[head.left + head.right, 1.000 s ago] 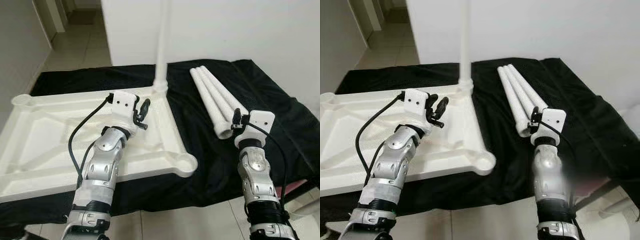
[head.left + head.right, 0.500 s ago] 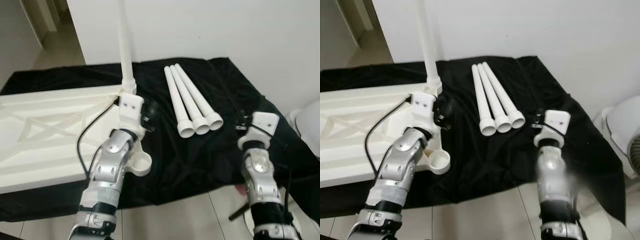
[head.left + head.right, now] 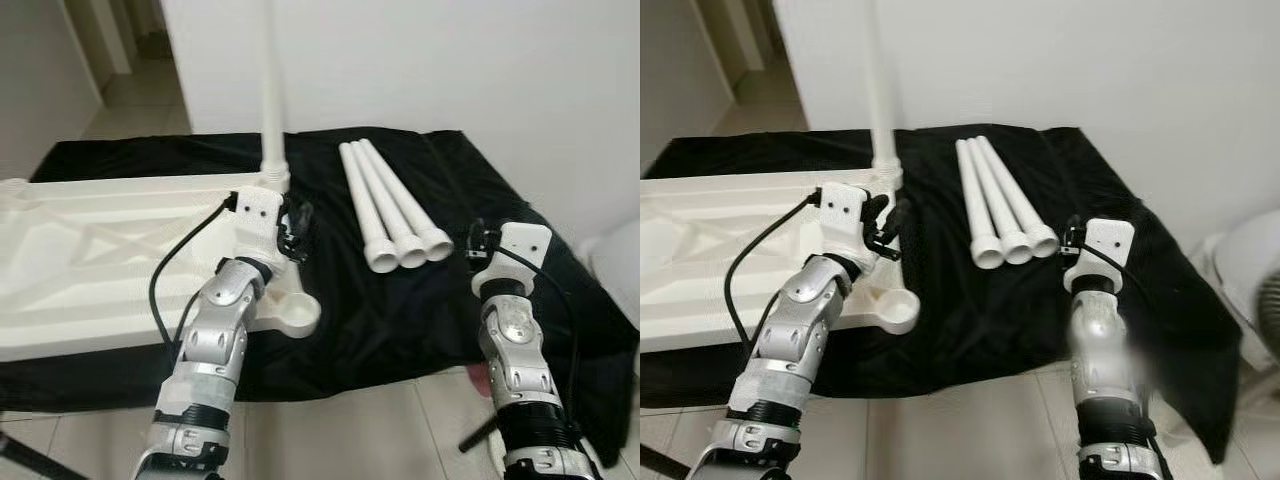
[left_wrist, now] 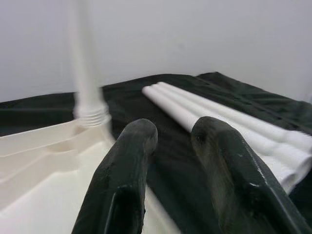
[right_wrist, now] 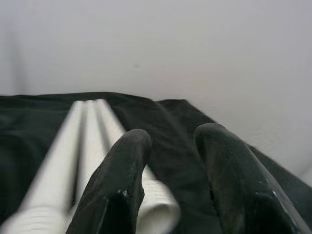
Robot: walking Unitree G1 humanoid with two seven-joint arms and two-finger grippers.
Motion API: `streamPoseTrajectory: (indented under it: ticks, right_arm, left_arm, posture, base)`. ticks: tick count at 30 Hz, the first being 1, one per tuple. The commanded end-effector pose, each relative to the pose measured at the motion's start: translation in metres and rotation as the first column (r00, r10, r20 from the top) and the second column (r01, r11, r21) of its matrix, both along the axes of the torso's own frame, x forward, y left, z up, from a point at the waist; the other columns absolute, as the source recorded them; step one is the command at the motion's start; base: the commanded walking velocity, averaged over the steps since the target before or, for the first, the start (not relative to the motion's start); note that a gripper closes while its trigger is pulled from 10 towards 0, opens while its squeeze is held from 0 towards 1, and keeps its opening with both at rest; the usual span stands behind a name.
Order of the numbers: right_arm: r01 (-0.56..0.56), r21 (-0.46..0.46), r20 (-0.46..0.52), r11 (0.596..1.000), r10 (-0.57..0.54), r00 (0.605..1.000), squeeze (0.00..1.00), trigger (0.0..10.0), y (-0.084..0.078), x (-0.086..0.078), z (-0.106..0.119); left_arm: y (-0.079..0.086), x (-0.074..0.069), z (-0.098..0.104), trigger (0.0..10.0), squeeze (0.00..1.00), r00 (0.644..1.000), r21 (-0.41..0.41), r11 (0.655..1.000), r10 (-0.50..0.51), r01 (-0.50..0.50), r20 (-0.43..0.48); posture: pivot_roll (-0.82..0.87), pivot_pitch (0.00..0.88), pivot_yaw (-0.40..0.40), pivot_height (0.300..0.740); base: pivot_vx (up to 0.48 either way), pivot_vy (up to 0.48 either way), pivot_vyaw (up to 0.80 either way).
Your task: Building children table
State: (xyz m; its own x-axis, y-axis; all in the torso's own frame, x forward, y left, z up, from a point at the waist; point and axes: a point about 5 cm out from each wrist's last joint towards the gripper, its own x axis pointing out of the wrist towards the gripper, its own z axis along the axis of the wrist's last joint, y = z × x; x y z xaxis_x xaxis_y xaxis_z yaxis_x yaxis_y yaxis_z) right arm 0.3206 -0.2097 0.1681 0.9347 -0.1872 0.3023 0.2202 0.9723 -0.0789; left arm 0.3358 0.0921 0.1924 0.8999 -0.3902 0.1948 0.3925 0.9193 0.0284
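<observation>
An upturned white plastic tabletop (image 3: 110, 260) lies on the black cloth on the left. One white leg (image 3: 271, 100) stands upright in its far right corner socket. The near right corner socket (image 3: 297, 313) holds nothing. Three loose white legs (image 3: 390, 205) lie side by side on the cloth, threaded ends toward me. My left gripper (image 3: 300, 222) hovers open over the tabletop's right edge, just short of the upright leg (image 4: 85, 73). Off to the right of the loose legs (image 5: 92, 146), near their ends, my right gripper (image 3: 473, 242) is open and holds nothing.
The black cloth (image 3: 450, 300) covers a low platform whose front edge runs just before my arms, with tiled floor (image 3: 350, 430) below. A white wall (image 3: 450, 60) stands behind. A white round object (image 3: 1250, 290) sits on the floor at the right. A doorway opens at the back left.
The camera swung right and then partly back left, so the whole scene has shifted. Both grippers stay open with nothing in them. The legs and tabletop lie as before.
</observation>
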Motion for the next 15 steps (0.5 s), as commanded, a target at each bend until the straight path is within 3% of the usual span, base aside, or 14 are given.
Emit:
streamPoseTrajectory:
  ticks: [1, 11, 15]
  right_arm:
    - [-0.012, 0.005, -0.004, 1.000, 0.012, 1.000, 0.00, 10.0, 0.0032, 0.0000, -0.0016]
    - [-0.016, 0.008, -0.007, 1.000, 0.016, 1.000, 0.00, 10.0, 0.0056, -0.0006, -0.0039]
    - [-0.017, 0.007, -0.007, 1.000, 0.017, 1.000, 0.00, 10.0, 0.0063, -0.0008, -0.0043]
  left_arm:
    - [0.0031, -0.0004, -0.0018, 10.0, 0.00, 0.999, -0.009, 1.000, 0.029, -0.029, -0.015]
    - [0.0023, -0.0011, -0.0018, 10.0, 0.00, 1.000, -0.006, 1.000, 0.016, -0.016, -0.018]
    - [0.0020, -0.0013, -0.0019, 10.0, 0.00, 1.000, -0.004, 1.000, 0.015, -0.015, -0.017]
  posture:
    - [-0.02, 0.045, -0.004, 0.740]
    - [-0.02, 0.036, 0.001, 0.740]
    - [-0.02, 0.034, 0.005, 0.740]
  base:
    - [0.000, 0.405, 0.00]
    - [0.000, 0.424, 0.00]
    - [0.000, 0.157, 0.00]
